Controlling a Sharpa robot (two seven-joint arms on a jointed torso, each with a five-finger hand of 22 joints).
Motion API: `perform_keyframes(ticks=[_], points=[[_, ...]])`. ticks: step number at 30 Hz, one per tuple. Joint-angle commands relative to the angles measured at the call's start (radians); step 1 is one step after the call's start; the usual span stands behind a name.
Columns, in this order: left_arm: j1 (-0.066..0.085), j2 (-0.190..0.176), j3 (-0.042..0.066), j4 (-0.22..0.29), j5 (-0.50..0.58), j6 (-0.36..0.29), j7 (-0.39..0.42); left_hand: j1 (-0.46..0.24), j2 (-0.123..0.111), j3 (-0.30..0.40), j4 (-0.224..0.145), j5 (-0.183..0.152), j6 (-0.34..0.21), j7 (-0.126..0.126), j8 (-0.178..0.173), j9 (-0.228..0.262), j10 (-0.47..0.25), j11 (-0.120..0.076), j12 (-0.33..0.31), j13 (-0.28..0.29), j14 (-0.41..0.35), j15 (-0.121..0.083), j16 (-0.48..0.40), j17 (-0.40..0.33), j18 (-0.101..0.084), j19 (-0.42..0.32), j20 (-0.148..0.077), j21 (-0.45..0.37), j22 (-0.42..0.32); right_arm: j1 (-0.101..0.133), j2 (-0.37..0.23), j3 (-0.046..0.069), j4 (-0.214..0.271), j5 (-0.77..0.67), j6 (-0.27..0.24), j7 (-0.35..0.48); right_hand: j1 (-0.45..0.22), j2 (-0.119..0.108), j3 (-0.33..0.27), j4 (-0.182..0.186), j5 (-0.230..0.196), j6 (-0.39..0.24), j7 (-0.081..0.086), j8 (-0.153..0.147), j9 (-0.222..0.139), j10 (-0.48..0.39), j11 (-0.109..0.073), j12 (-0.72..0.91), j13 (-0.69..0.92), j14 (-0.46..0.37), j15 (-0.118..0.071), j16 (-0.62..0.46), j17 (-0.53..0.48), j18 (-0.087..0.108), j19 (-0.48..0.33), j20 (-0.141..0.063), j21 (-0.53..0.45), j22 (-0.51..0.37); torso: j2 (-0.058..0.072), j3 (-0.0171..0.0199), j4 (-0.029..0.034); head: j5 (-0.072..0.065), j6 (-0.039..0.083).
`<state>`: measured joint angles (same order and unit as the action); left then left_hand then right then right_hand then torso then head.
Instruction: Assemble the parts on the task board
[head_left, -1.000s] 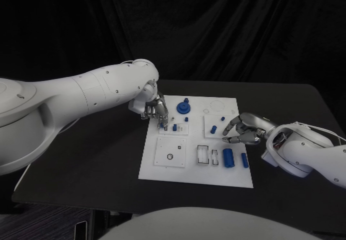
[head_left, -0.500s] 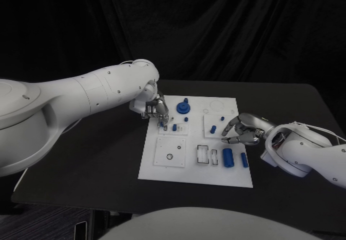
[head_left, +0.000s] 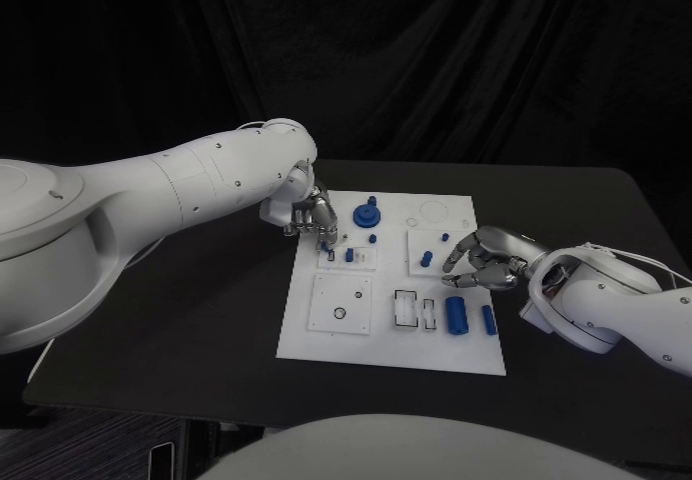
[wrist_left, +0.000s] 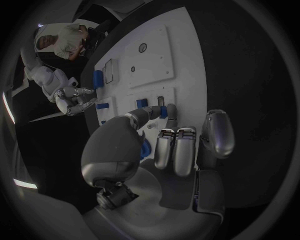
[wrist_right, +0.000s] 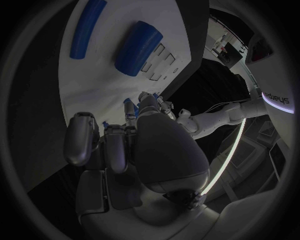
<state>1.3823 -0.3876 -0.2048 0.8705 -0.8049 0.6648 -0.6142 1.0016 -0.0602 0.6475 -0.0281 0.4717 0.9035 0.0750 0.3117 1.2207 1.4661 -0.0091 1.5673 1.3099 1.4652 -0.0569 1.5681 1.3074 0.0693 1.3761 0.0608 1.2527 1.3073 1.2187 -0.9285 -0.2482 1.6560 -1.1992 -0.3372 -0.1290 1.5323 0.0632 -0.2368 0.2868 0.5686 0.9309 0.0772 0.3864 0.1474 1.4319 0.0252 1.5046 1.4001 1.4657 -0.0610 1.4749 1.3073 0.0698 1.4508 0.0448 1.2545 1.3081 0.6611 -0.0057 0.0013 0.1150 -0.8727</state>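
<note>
Your left hand (head_left: 312, 217), fingers curled and narrow, holding a small blue block, sits just upper-left of the small blue peg (head_left: 349, 255), nearer than your right hand (head_left: 486, 258).

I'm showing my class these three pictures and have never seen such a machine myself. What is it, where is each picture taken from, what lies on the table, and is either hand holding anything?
This is a robot with two white arms, each ending in a silver hand. The square picture looks down from its head; the two round ones come from cameras at its wrists, behind each hand.

On the black table lies a white task board with small blue parts: a round knobbed piece, a thick cylinder and a thinner one.

The left hand reaches down at the board's far left corner, holding a small blue block between its fingertips. The right hand hovers by the board's right side, fingers curled, nothing visibly in it.
</note>
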Motion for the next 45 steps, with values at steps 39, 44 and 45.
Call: perform_keyframes(ticks=[39,44,45], points=[[-0.015,-0.089,-0.006,0.158,-0.029,-0.157,0.049,-0.008,0.019,0.067,-0.071,0.022,0.042,-0.013,0.011,0.010,0.105,0.002,0.004,0.261,0.106,0.004,0.003,0.263,0.010,-0.007,-0.001,-0.007,0.159,-0.009,-0.009,0.000,0.001,-0.006,0.013,-0.014,0.046,0.049,0.008,0.002,0.005,0.000,0.003,0.005,-0.002,0.023,-0.026,-0.014,-0.043,0.069,-0.006,-0.005,0.089,0.004,-0.004,-0.003,-0.005,0.151,0.000,-0.0001,0.0026,-0.010,0.000],[-0.012,-0.126,-0.006,0.218,-0.029,-0.183,0.045,-0.021,0.018,0.062,-0.064,0.023,0.049,-0.019,0.007,0.009,0.105,-0.003,0.004,0.261,0.106,-0.002,0.003,0.263,0.004,0.013,-0.005,0.019,0.167,-0.010,-0.013,0.000,0.002,-0.006,0.013,-0.014,0.046,0.049,0.008,0.002,0.005,0.000,0.003,0.005,-0.002,0.023,-0.026,-0.014,-0.043,0.069,-0.006,-0.005,0.089,0.004,-0.004,-0.003,-0.005,0.151,-0.001,-0.0007,0.0032,-0.012,0.000],[-0.012,-0.133,-0.006,0.227,-0.029,-0.188,0.045,-0.022,0.018,0.062,-0.063,0.023,0.051,-0.019,0.007,0.009,0.105,-0.004,0.004,0.261,0.106,-0.002,0.003,0.263,0.004,0.015,-0.006,0.021,0.167,-0.010,-0.014,0.000,0.002,-0.006,0.013,-0.014,0.046,0.049,0.008,0.002,0.005,0.000,0.003,0.005,-0.002,0.023,-0.026,-0.014,-0.043,0.069,-0.006,-0.005,0.089,0.004,-0.004,-0.003,-0.005,0.151,-0.001,-0.0006,0.0029,-0.011,0.000]])
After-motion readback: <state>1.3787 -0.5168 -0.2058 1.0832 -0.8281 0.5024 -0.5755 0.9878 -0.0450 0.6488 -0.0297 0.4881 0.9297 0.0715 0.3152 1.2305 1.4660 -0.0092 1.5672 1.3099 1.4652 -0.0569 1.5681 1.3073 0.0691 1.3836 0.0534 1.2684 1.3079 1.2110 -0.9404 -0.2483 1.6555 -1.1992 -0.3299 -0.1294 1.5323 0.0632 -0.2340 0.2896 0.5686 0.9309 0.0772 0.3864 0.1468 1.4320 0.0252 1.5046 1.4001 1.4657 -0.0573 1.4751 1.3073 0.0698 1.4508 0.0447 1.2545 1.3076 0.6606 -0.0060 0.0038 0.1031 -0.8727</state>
